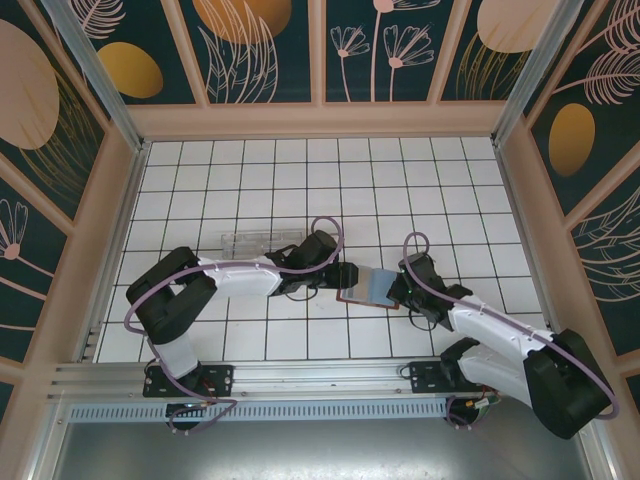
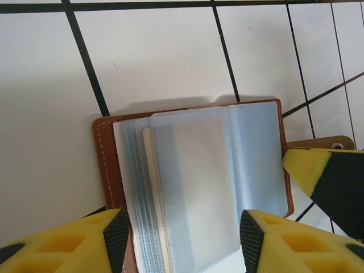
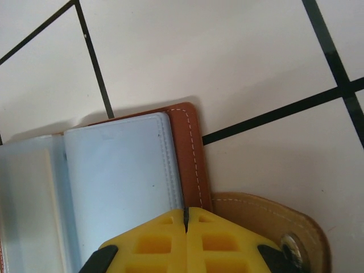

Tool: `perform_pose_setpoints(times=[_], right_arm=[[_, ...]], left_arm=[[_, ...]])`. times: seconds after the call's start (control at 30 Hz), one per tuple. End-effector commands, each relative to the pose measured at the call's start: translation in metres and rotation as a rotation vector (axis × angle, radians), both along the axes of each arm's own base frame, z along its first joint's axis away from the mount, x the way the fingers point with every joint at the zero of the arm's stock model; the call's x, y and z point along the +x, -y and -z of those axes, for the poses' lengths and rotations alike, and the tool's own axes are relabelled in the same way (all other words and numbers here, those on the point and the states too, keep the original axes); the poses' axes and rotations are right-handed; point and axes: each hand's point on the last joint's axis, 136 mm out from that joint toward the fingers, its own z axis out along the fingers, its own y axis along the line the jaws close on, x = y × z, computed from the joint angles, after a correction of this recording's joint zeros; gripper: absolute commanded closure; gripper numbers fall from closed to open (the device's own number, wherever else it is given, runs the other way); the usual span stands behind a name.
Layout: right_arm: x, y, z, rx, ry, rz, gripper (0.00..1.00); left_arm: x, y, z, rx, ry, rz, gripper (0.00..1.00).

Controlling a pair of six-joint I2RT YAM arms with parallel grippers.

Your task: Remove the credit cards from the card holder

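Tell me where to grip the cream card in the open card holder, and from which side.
Probably its exposed long edge: the cream card shows a narrow strip between the fanned clear sleeves of the card holder. Come from above with the open left gripper, one finger each side of that strip. The right gripper is shut on the opposite cover edge, bracing it.

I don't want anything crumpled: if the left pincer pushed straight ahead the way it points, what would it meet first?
The clear sleeves of the open card holder. They lie between the fingers of the left pincer, with the tiled table behind. Depth is hard to judge.
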Motion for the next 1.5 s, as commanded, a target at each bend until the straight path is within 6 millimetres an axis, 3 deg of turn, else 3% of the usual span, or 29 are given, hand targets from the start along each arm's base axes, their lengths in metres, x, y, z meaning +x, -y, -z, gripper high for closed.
perform_pose_setpoints(times=[0.0, 0.27, 0.67, 0.93, 1.1, 1.27, 1.4, 1.43, 1.47], right_arm=[[-0.004, 0.009, 0.007, -0.025, -0.029, 0.034, 0.97], [-0.009, 0.006, 0.019, -0.029, -0.083, 0.019, 0.97], [-0.007, 0.004, 0.018, -0.022, -0.077, 0.009, 0.97], [-0.008, 0.003, 0.019, -0.017, -0.079, 0.006, 0.97], [-0.008, 0.003, 0.020, -0.014, -0.081, 0.006, 0.97], [-0.009, 0.002, 0.020, -0.012, -0.082, 0.006, 0.97], [-0.009, 0.002, 0.019, -0.010, -0.080, 0.006, 0.97], [-0.009, 0.003, 0.020, -0.012, -0.080, 0.008, 0.97], [-0.009, 0.003, 0.019, -0.012, -0.078, 0.007, 0.97]], left_arm=[[-0.002, 0.011, -0.005, -0.022, 0.008, 0.044, 0.43], [-0.005, 0.018, 0.001, -0.036, -0.015, 0.073, 0.43], [-0.012, 0.016, 0.025, 0.007, -0.079, 0.083, 0.44], [-0.015, 0.032, 0.002, -0.094, -0.060, 0.123, 0.43], [-0.018, 0.036, -0.008, -0.140, -0.055, 0.137, 0.37], [-0.018, 0.035, -0.006, -0.136, -0.055, 0.145, 0.22], [-0.019, 0.036, -0.010, -0.148, -0.046, 0.150, 0.16], [-0.018, 0.035, -0.012, -0.149, -0.040, 0.149, 0.08], [-0.018, 0.035, -0.014, -0.147, -0.036, 0.151, 0.06]])
